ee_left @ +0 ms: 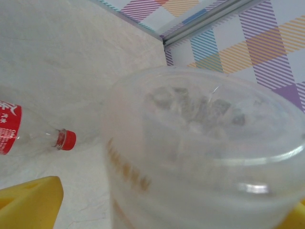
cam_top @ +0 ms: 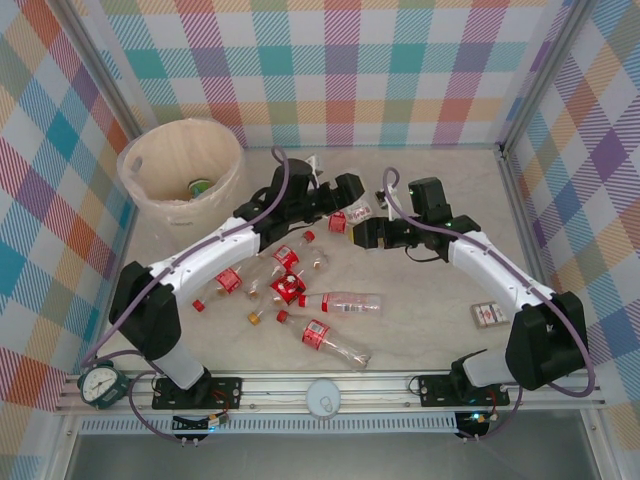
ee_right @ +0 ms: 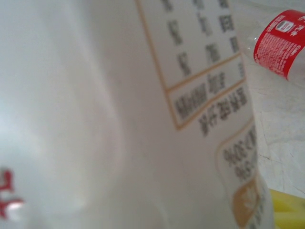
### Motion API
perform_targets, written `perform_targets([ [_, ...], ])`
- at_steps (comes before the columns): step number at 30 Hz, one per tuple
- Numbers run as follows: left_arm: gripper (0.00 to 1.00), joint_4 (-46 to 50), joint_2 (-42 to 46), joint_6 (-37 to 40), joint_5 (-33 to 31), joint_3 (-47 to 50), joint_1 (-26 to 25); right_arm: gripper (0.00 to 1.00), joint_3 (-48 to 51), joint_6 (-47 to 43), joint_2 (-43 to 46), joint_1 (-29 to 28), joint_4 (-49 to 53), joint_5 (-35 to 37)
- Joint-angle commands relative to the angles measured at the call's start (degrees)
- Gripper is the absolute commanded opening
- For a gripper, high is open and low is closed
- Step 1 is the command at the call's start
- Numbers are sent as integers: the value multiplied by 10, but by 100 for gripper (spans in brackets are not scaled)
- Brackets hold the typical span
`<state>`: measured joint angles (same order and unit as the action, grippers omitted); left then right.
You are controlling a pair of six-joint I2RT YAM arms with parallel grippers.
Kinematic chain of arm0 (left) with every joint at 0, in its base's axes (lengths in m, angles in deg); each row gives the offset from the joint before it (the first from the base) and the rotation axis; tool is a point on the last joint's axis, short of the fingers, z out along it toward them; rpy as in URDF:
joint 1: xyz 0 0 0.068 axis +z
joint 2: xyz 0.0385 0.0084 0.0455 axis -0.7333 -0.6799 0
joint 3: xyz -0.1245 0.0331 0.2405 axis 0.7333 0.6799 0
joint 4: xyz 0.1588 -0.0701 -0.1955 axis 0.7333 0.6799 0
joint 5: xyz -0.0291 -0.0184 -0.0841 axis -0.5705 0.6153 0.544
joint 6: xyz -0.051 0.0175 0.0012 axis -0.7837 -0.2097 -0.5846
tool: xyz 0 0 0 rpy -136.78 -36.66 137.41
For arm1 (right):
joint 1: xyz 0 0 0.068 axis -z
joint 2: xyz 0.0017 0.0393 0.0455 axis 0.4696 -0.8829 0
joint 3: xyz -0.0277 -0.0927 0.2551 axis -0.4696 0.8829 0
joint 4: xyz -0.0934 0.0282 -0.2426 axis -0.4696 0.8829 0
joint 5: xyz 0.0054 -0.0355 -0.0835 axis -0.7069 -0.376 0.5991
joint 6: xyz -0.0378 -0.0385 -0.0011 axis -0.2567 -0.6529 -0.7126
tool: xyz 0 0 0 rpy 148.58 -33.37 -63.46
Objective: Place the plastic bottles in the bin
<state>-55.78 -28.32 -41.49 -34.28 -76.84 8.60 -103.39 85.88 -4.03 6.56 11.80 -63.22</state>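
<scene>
Both grippers meet at mid-table on one plastic bottle [cam_top: 345,217]. In the right wrist view its white printed label [ee_right: 143,119] sits right against the camera. My right gripper [cam_top: 357,232] is shut on it, one yellow finger [ee_right: 288,210] against its side. In the left wrist view the bottle's pale translucent end [ee_left: 200,143] sits between the jaws of my left gripper [cam_top: 338,205], which are open, the left yellow finger [ee_left: 28,202] standing apart from it. Several red-labelled bottles [cam_top: 300,290] lie in front of the grippers. The cream bin [cam_top: 150,150] stands at the far left.
A small red-and-white box [cam_top: 488,314] lies near the right arm. A green-labelled item [cam_top: 200,186] lies inside the bin. A red-capped bottle [ee_left: 28,133] lies left of the left gripper, another [ee_right: 281,43] beyond the right one. Plaid walls enclose the table.
</scene>
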Motion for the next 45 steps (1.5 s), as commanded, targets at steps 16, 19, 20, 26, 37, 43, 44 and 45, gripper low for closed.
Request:
perform_targets([
  [16, 62, -45, -42, -33, 16, -34, -17, 59, 11, -8, 5, -4, -37, -17],
  [19, 59, -37, -42, -28, 14, -37, -17, 62, 9, -11, 5, -3, -32, -16],
  [20, 59, -36, -43, -27, 13, -37, -17, 63, 7, -14, 6, -3, -29, -15],
  [26, 57, -10, -44, -4, 3, -52, -16, 88, -18, -56, 24, 10, 43, -24],
  [37, 53, 77, -64, 67, -8, -150, -5, 99, -33, -80, 107, 118, 142, -22],
  [43, 48, 169, -88, 121, 10, -290, 28, 99, -4, -25, 99, 139, 113, 21],
  [44, 48, 179, -89, 129, 11, -309, 35, 99, -1, -20, 98, 139, 109, 23],
  [45, 47, 186, -88, 135, 13, -324, 44, 99, 2, -16, 97, 139, 106, 25],
])
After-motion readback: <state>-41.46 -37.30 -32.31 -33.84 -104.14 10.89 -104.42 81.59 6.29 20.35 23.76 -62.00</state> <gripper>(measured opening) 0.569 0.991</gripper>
